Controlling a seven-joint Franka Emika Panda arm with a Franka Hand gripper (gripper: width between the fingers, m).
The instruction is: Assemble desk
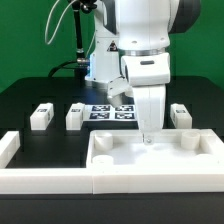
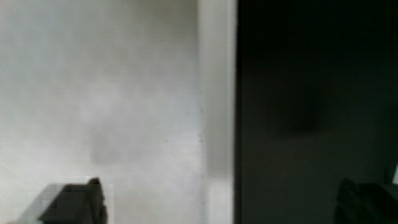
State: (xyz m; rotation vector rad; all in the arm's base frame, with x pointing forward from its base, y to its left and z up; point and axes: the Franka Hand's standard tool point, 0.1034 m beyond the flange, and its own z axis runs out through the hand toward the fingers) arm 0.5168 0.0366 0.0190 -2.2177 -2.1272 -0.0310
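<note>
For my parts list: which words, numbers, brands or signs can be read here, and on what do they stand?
A warning triangle on the robot's base; no word, number or brand is readable in either view.
marker board: only black-and-white square patterns, no letters.
leg blocks: tags of the same kind, too small to make out.

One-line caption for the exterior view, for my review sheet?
Open pincer over the desk panel; three loose legs and the marker board behind.

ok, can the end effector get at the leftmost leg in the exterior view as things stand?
Probably yes: that leg stands alone on the black table, nothing over it; the end effector is open above the desk panel.
</note>
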